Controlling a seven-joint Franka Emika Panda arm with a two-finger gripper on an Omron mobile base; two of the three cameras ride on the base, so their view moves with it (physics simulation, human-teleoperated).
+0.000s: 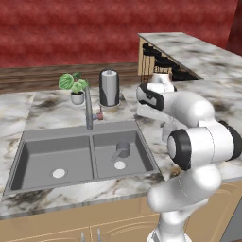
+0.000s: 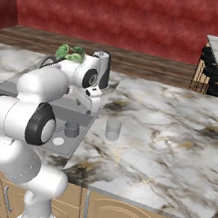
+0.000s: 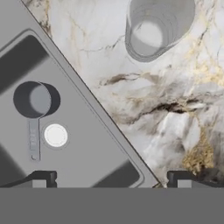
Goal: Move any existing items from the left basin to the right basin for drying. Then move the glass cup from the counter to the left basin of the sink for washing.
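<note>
At lower centre of the left base view, the grey cup (image 1: 123, 149) already sits in the right basin (image 1: 124, 157), while the glass cup (image 2: 112, 129) waits on the counter (image 2: 168, 131) and the gripper (image 3: 109, 179), jaws wide and empty, hovers over the sink's edge.

Grey cup (image 1: 123, 149) in right basin (image 1: 142, 146); glass cup (image 2: 112, 129) on counter (image 2: 167, 136).

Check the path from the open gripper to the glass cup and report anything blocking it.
Nothing visible blocks it. The gripper hangs open above the edge of the sink; the glass cup stands alone on bare counter. The grey cup sits aside in the right basin.
</note>
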